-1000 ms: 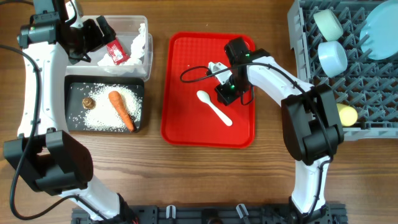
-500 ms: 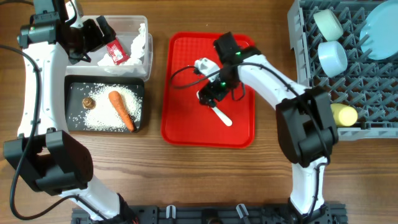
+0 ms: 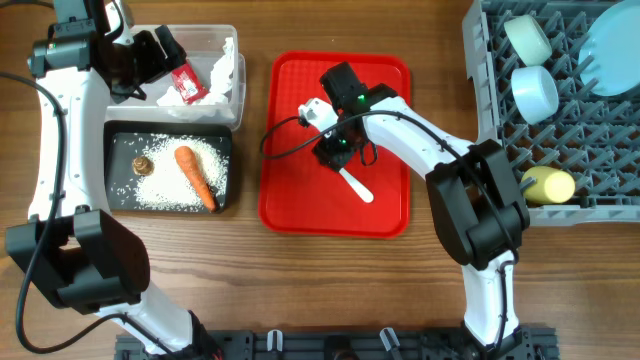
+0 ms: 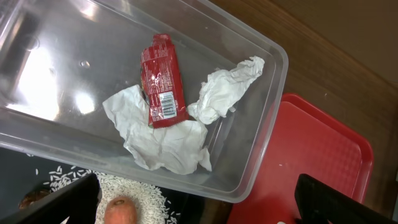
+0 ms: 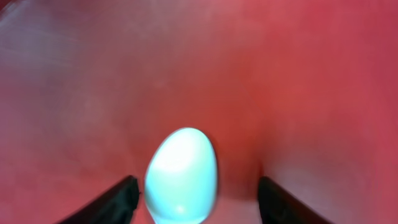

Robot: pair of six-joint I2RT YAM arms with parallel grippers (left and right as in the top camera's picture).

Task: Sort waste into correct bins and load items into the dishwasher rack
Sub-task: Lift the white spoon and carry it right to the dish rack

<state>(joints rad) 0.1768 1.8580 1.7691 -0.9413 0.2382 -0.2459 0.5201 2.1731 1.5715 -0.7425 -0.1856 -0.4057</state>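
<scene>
The white plastic spoon (image 3: 355, 185) lies on the red tray (image 3: 295, 205). My right gripper (image 3: 336, 150) hovers low over its bowl end, open. In the right wrist view the spoon's bowl (image 5: 181, 174) sits between the fingers (image 5: 124, 193), nearer the left one, with a gap on the right. My left gripper (image 3: 150, 58) hangs open and empty above the clear bin (image 3: 215, 35), which holds the red wrapper (image 4: 163, 81) and the napkin (image 4: 168, 143). The carrot (image 3: 195, 175), brown scrap (image 3: 143, 165) and rice (image 3: 160, 190) lie in the black bin (image 3: 112, 170).
The grey rack (image 3: 480, 60) at the right holds the pale blue plate (image 3: 612, 50), the mint-green bowl (image 3: 528, 38), the light blue bowl (image 3: 535, 90) and the yellow cup (image 3: 548, 185). The right arm's cable loops over the tray's left half.
My right gripper slid left and up across the tray to the spoon's bowl end, and its jaws went from shut to open. The left arm stayed put.
</scene>
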